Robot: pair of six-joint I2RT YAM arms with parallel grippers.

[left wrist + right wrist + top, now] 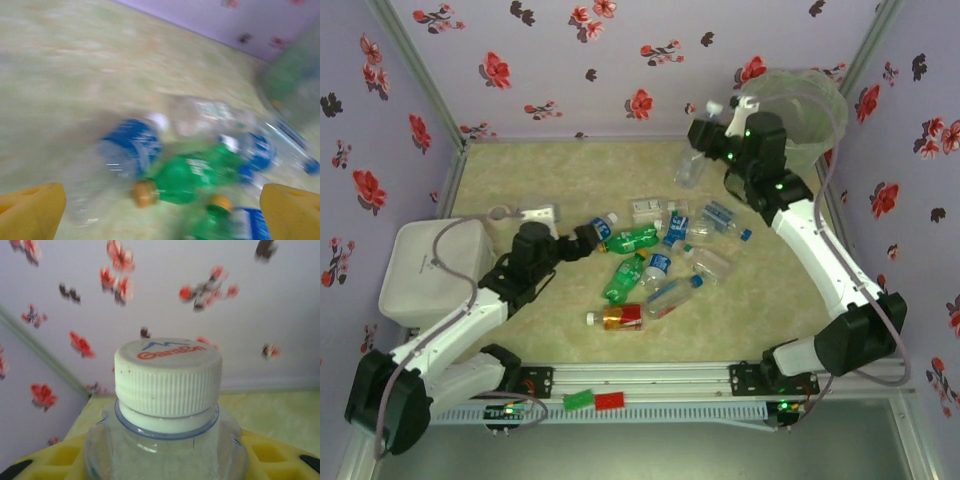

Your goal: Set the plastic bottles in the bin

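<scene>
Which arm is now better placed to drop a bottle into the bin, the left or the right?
Right. The right claw is shut on a clear white-capped bottle, close beside the bin. The left claw is open and empty, over the lying bottles, far from the bin.

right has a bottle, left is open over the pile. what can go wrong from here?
1. The right gripper holds the clear bottle beside the bin, not over its mouth; a release here would likely miss.
2. The left gripper hangs open over a blue-labelled bottle, which lies against a green bottle; closing may catch both or squirt one away.
</scene>
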